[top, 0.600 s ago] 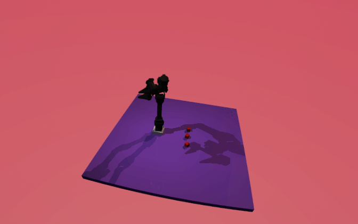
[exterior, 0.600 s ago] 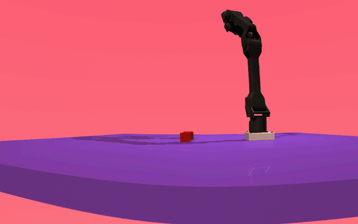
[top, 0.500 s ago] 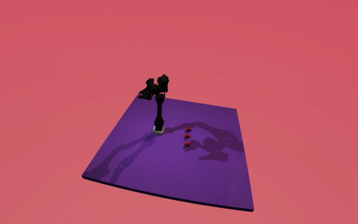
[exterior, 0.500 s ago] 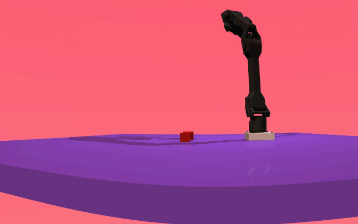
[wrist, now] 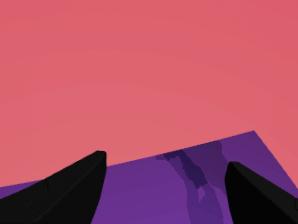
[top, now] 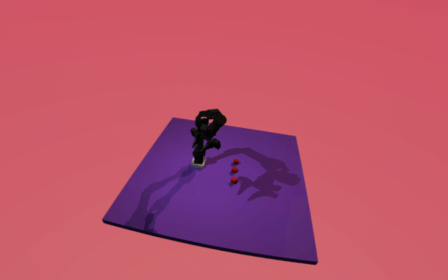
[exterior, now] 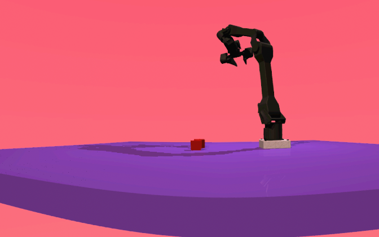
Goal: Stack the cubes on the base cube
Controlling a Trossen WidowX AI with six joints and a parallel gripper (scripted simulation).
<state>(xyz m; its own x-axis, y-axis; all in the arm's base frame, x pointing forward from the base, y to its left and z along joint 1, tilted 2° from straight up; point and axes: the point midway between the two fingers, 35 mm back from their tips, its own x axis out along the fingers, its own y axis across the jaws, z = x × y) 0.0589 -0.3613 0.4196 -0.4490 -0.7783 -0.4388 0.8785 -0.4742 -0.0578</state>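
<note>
Three small red cubes (top: 234,170) are seen in a short row right of centre on the flat purple slab (top: 187,213). The black parallel-jaw gripper (exterior: 236,57) is held high, its jaws apart with nothing between them.

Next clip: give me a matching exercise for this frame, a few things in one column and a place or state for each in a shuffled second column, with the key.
Things:
1. pincer
2. three red cubes
3. grey mounting plate
4. purple table

Places or states:
A. in a row on the table, none stacked
B. under the foot of the arm
C. high in the air, open, holding nothing
D. carries the arm's shadows

Pairs: 1-C, 2-A, 3-B, 4-D
</note>
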